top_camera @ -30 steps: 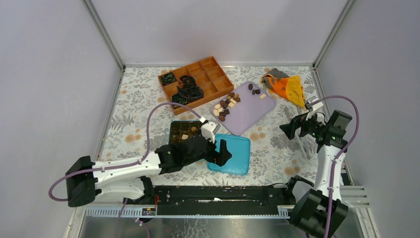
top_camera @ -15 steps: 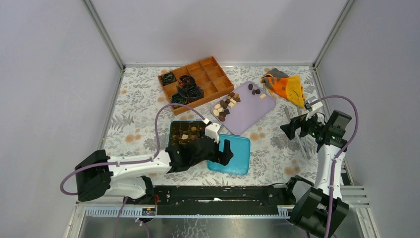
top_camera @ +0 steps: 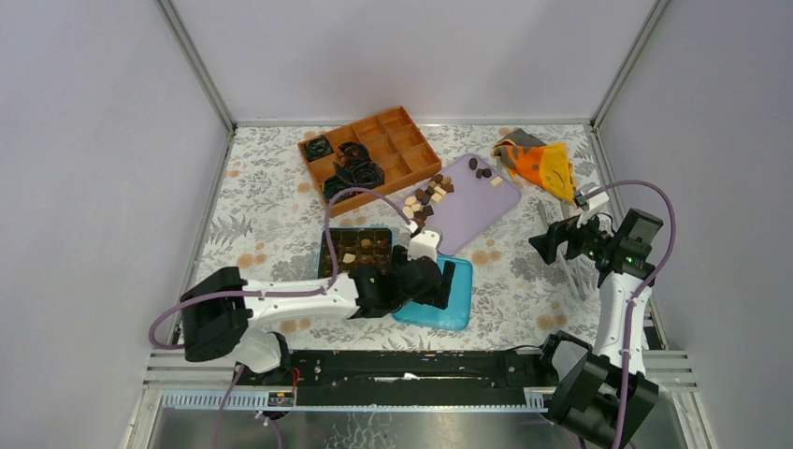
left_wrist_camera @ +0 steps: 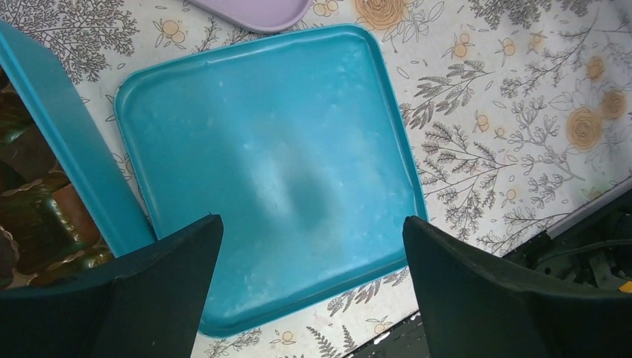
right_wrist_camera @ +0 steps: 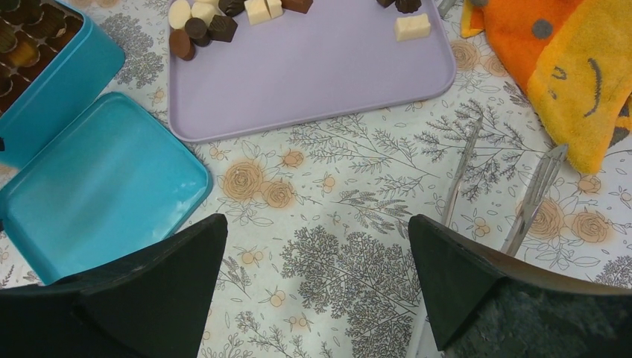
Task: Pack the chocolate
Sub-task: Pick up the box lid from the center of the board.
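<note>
The chocolate point(top_camera: 425, 198) lies as small dark, brown and cream pieces at the near-left end of a lilac tray point(top_camera: 472, 210), with a few more chocolate pieces point(top_camera: 481, 170) at its far end. In the right wrist view the chocolate point(right_wrist_camera: 201, 24) sits at the top left. A teal box point(top_camera: 353, 249) holds several pieces in cups. Its teal lid point(top_camera: 456, 304) lies flat beside it. My left gripper point(top_camera: 439, 281) hovers open over the lid point(left_wrist_camera: 276, 149), holding nothing; the left gripper point(left_wrist_camera: 311, 222) spans the lid's near edge. My right gripper point(top_camera: 559, 241) hangs open and empty over the tablecloth; the right gripper point(right_wrist_camera: 317, 220) frames bare cloth.
An orange compartment tray point(top_camera: 393, 140) with black paper cups point(top_camera: 353, 173) stands at the back left. An orange cloth point(top_camera: 544, 164) lies at the back right. Metal tongs point(right_wrist_camera: 462, 168) rest on the tablecloth near my right gripper. The table's near edge runs just below the lid.
My left arm has turned and come down a little above the teal lid, and its jaws widened a little. The right arm has not moved.
</note>
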Robot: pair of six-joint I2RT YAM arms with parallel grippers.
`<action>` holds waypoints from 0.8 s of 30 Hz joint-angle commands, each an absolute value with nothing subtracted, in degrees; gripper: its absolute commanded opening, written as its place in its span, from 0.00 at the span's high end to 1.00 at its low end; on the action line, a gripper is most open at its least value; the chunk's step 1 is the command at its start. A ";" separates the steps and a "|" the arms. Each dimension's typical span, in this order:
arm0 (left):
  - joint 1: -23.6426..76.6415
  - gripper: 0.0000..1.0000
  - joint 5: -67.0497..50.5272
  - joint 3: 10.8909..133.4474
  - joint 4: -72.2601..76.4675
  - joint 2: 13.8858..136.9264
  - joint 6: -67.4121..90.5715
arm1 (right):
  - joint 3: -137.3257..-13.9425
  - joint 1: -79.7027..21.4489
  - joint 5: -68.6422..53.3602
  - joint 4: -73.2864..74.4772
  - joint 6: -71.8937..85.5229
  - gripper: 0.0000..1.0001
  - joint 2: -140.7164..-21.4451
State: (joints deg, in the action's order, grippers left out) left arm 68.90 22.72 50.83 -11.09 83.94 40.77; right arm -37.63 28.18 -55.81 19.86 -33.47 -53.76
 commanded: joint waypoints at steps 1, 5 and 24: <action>70.66 0.02 29.22 56.27 -17.97 87.97 42.02 | -37.84 28.43 -55.38 18.34 -34.45 0.00 -53.93; 71.02 0.07 28.59 58.88 -19.16 92.01 41.35 | -37.80 28.46 -55.17 18.37 -34.55 0.00 -53.96; 72.69 0.50 24.92 76.49 -26.62 109.11 43.54 | -37.65 28.47 -55.02 18.59 -34.96 0.00 -54.31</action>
State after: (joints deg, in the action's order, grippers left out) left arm 71.35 23.68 71.77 -22.68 105.97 41.91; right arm -37.63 28.18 -54.92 19.86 -34.04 -54.13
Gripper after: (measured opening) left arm 0.510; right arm 0.993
